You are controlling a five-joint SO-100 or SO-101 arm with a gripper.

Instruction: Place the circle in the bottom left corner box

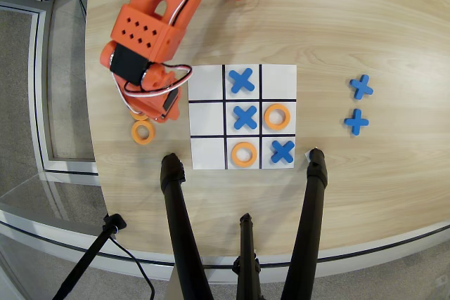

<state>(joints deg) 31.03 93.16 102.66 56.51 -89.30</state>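
The orange arm reaches down from the top, and its gripper [148,112] hangs over the table just left of the paper grid [208,151]. The wrist hides the fingertips, so I cannot tell how the jaws stand. One orange ring [143,132] lies on the wood just below the gripper. A second ring's edge [136,115] peeks out from under it. The grid's top-right cell [278,81] is bare white. Two more rings lie in the right-middle cell [277,116] and the bottom-middle cell [243,154].
Blue crosses sit in the top-middle [241,80], centre [245,116] and bottom-right [282,151] cells. Two spare crosses [361,87] [356,121] lie on the table to the right. Black tripod legs [176,216] [311,201] rise from the near edge.
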